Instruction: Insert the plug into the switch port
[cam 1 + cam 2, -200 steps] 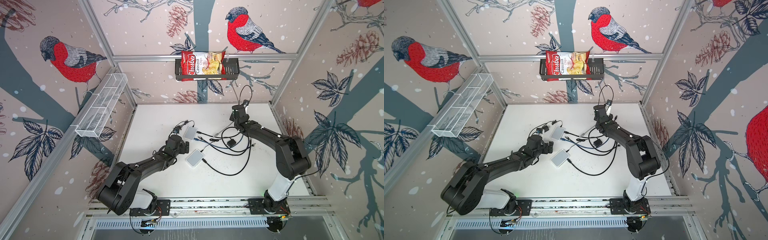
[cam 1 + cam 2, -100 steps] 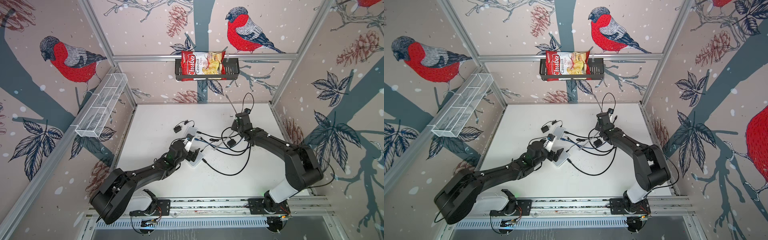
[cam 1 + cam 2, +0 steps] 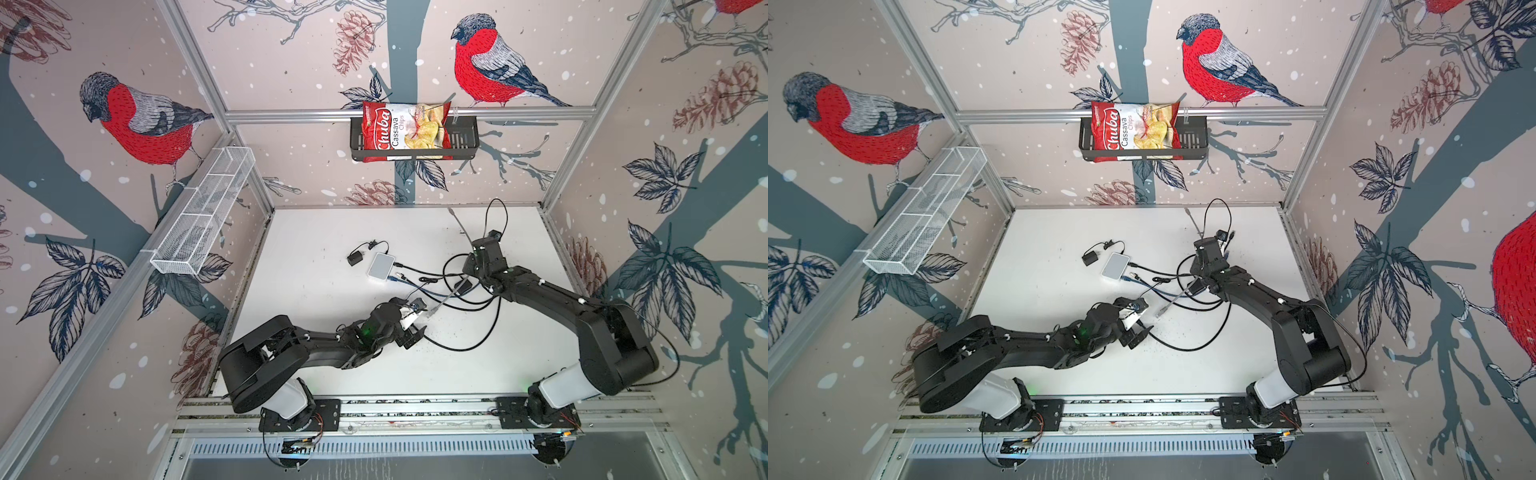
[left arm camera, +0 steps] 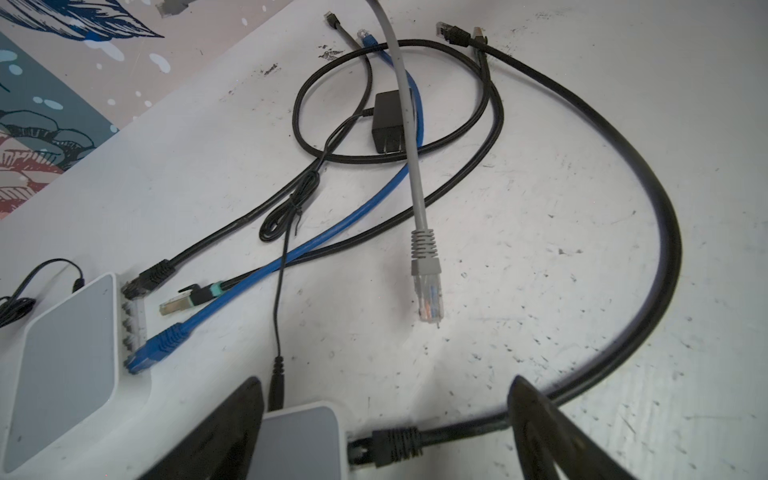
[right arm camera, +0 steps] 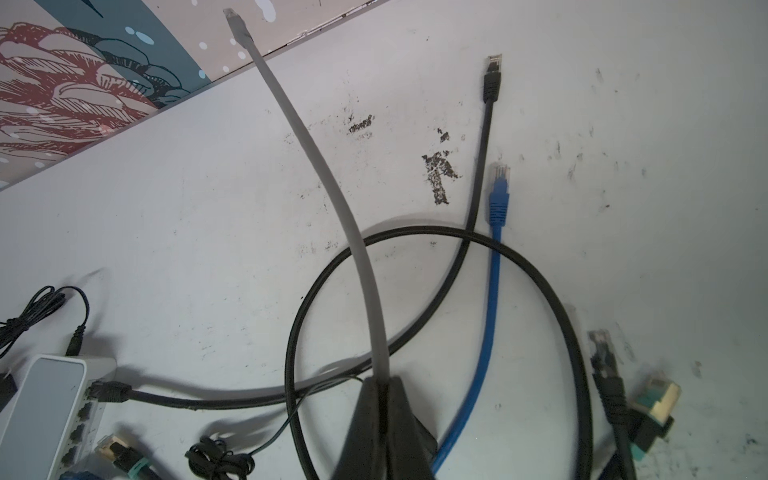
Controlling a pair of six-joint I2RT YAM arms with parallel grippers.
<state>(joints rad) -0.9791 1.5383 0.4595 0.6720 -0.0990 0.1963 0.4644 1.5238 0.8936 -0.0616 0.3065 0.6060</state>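
Status: plug not in yet. We read it as early-to-mid task: cable is picked up, insertion all to do.

R claw (image 5: 382, 386) clenched on grey cable (image 5: 332, 187) mid-length. Cable arcs up one side of the grip, droops the other. Plug (image 4: 428, 291) hangs tip-down over the bench (image 4: 582, 208), near both switches but apart from them; touching bench or not, can't tell.

L claw (image 4: 382, 382) released, jaws wide, facing the hanging plug. One finger (image 4: 232, 428) sits at near switch's edge, the other well clear. Prob. there to take hold of the plug, our guess.

Near switch has black patch lead (image 4: 390, 442) + thin power lead (image 4: 277, 374) in it. Far switch (image 4: 66, 353) has black connector (image 4: 147, 278) and blue connector (image 4: 156, 349) seated, w/ free ports (image 4: 134, 320) between. Which switch is the target, can't tell.

Left to do: line up the plug, push home.

Materials:
- Plug: clear hard plastic, coloured wires visible inside, ribbed grey boot behind.
- Cable jacket: smooth, stiffish, holds a curve.
- Switches: matt pale boxes, rounded corners.
- Bench: white, scuffed, black specks.
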